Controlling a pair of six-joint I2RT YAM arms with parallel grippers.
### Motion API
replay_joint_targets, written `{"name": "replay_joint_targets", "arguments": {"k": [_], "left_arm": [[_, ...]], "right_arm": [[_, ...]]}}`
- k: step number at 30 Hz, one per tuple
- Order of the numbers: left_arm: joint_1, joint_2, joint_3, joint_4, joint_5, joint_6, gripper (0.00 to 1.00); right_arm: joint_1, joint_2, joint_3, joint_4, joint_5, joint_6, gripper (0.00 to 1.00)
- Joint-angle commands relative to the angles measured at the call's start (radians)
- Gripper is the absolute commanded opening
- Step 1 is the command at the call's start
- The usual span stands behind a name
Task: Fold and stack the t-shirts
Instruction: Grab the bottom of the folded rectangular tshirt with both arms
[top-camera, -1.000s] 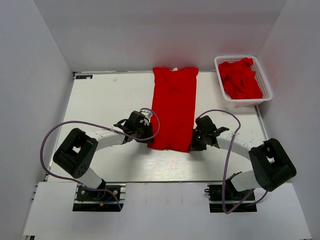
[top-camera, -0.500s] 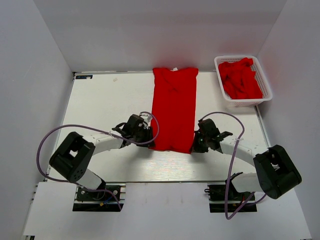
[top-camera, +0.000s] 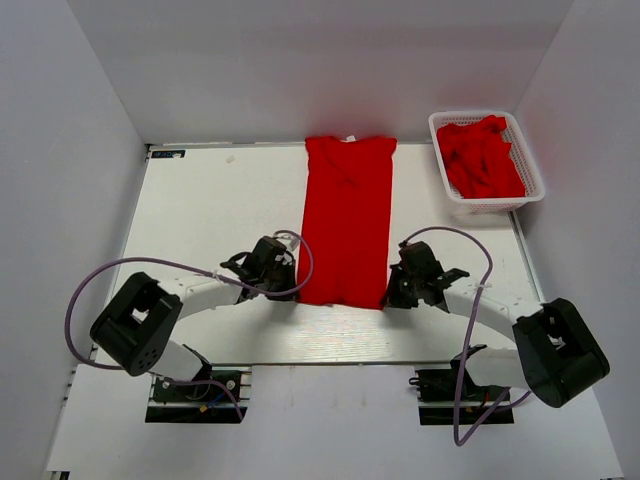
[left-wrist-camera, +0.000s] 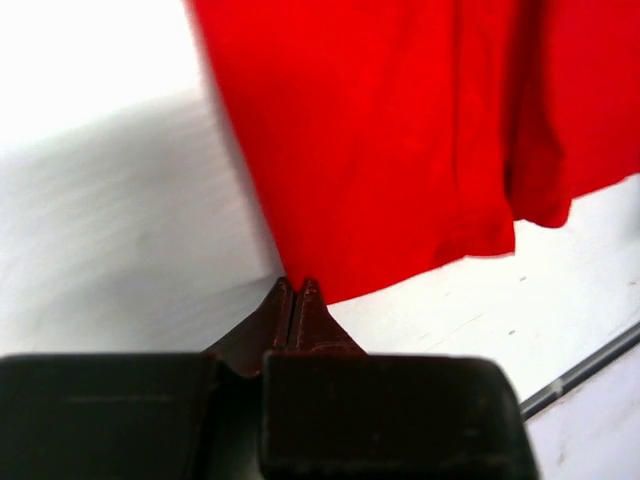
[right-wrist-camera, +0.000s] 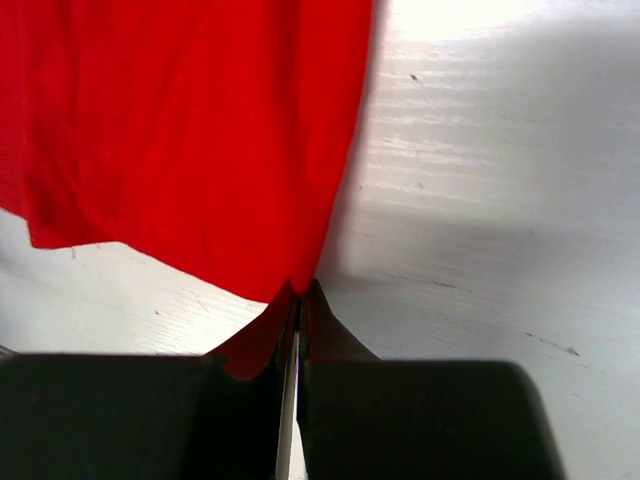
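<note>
Plain bright red spread t-shirt (top-camera: 346, 225), no print, same plain red heaped t-shirts (top-camera: 482, 158) in a white mesh basket (top-camera: 495, 206), white worktop (top-camera: 200, 210), black left tool (left-wrist-camera: 297, 295), black right tool (right-wrist-camera: 298, 295), lilac cables (top-camera: 170, 264), pale grey walls (top-camera: 300, 60)

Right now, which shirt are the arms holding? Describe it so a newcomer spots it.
On the white table, ahead of both arms, the red t-shirt lies as a long narrow strip. The left gripper and right gripper pinch its near corners; unlike the crumpled shirts in the basket at far right, it is spread flat.
</note>
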Motion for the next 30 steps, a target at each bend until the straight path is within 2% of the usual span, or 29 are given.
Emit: {"name": "replay_joint_targets", "arguments": {"k": [1, 4, 7, 14, 15, 19, 25, 30], "left_arm": [[-0.003, -0.056, -0.082, -0.177, -0.124, -0.021, 0.0], [-0.003, -0.099, -0.106, -0.174, -0.142, -0.03, 0.0], [-0.003, -0.109, -0.097, -0.153, -0.095, -0.018, 0.0], [-0.003, -0.099, -0.056, -0.114, 0.021, 0.0, 0.0], [-0.003, -0.099, -0.056, -0.114, 0.051, 0.0, 0.0], [-0.003, -0.145, 0.004, -0.149, 0.111, 0.009, 0.0], [-0.003, -0.147, 0.139, -0.218, -0.019, 0.009, 0.0], [0.012, -0.012, 0.327, -0.3, -0.166, -0.039, 0.0]], "right_arm": [[-0.006, -0.036, -0.043, -0.104, 0.072, -0.011, 0.0], [-0.008, -0.073, -0.067, -0.148, 0.132, -0.024, 0.0], [-0.008, -0.099, -0.064, -0.159, 0.124, -0.047, 0.0], [-0.002, -0.154, -0.066, -0.04, -0.067, -0.096, 0.0], [0.002, -0.167, -0.063, -0.032, -0.128, -0.122, 0.0], [0.005, -0.199, -0.046, -0.012, -0.195, -0.221, 0.0], [-0.005, -0.182, 0.072, -0.104, -0.012, -0.259, 0.0], [-0.014, -0.015, 0.237, -0.187, 0.204, -0.25, 0.0]]}}
